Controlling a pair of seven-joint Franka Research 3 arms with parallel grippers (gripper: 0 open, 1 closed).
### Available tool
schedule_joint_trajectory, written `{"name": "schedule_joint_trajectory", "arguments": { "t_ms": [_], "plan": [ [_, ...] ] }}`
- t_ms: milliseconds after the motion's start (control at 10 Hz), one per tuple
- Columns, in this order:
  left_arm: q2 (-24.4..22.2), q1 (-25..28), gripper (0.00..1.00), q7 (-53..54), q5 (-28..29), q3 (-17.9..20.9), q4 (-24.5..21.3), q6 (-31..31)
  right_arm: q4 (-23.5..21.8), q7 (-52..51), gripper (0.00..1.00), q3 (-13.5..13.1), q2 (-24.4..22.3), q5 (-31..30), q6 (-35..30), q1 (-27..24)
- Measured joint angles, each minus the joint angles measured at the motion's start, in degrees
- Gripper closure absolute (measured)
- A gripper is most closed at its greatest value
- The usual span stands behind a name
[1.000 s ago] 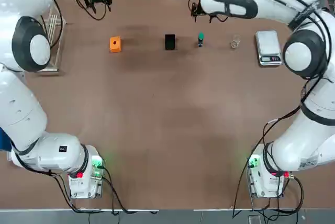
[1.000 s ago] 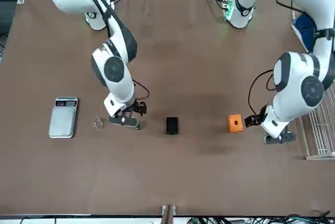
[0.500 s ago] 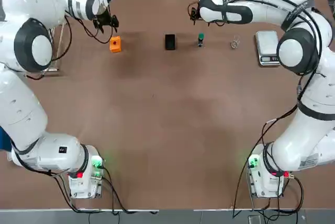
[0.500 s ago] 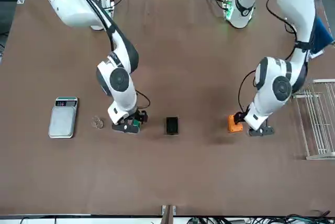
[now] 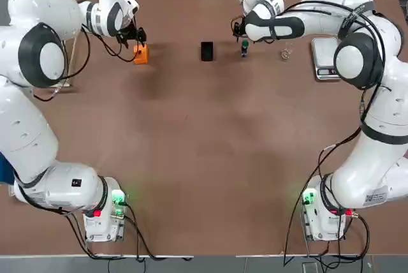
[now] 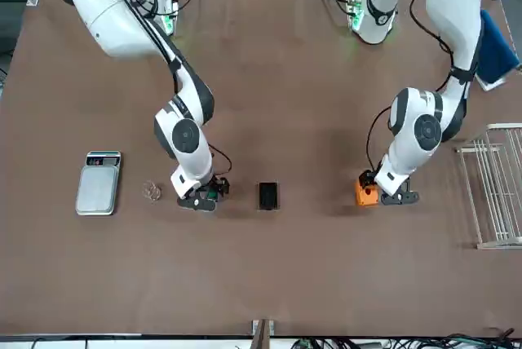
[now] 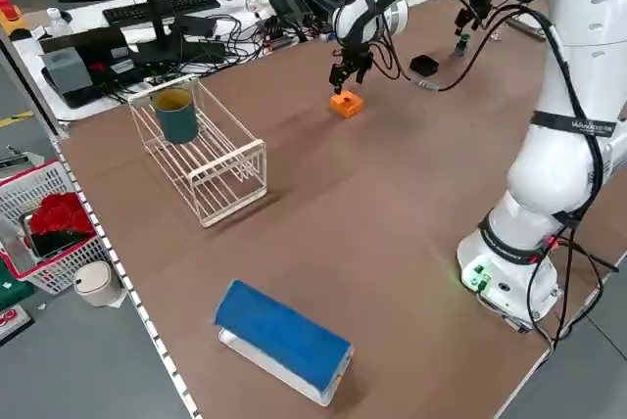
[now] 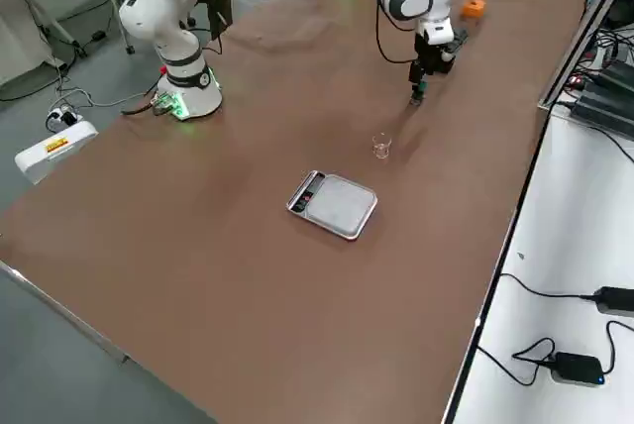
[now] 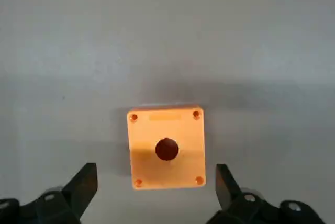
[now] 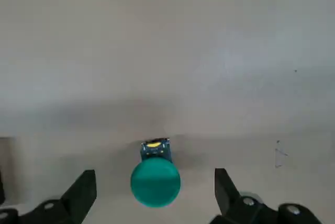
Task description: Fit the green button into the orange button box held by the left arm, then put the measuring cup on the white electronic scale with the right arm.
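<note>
— Between the spread fingers of the left gripper (image 9: 155,195), what was seen?

— An orange button box (image 9: 166,146) was seen, flat on the table (image 5: 204,145), with its dark round hole turned up. It was lined up with the gap, with one finger standing off to each side. Nothing was pinched yet.

— And at the right gripper (image 10: 155,195)?

— Its fingers were spread too. The green button (image 10: 155,180) was seen between them, standing up on the table. It was not touched.

— Which arm was nearer to which thing?

— From above, the box (image 5: 141,53) was found right under the left arm's end, and the button (image 5: 244,46) right under the right arm's end. A small black block (image 5: 206,51) was set between the two.

— Farther out?

— Past the button, the clear measuring cup (image 5: 286,51) was seen, and past that the white scale (image 5: 326,59), both on the right arm's side. The cup was near the scale but not on it.

— So what was called for?

— Most likely, each gripper had to be lowered and closed on its own thing.
</note>
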Motion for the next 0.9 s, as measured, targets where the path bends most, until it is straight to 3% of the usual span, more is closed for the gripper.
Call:
{"name": "schedule_joint_trajectory", "arguments": {
  "t_ms": [500, 800, 900],
  "plan": [
    [3.58, -0.03, 0.00, -0.55, 0.00, -0.12, 0.05, 4.27, -1.30, 1.66, 0.06, -0.18, 1.28, 0.00, 2.86, 0.00],
    [3.82, -0.04, 0.01, -0.57, 0.01, -0.15, 0.06, 4.27, -1.36, 1.84, 0.20, -0.46, 1.60, -0.01, 3.20, -0.08],
    [3.91, -0.04, 0.01, -0.57, 0.01, -0.14, 0.06, 4.27, -1.36, 1.97, 0.30, -0.64, 1.62, -0.01, 3.20, -0.14]
  ]
}}
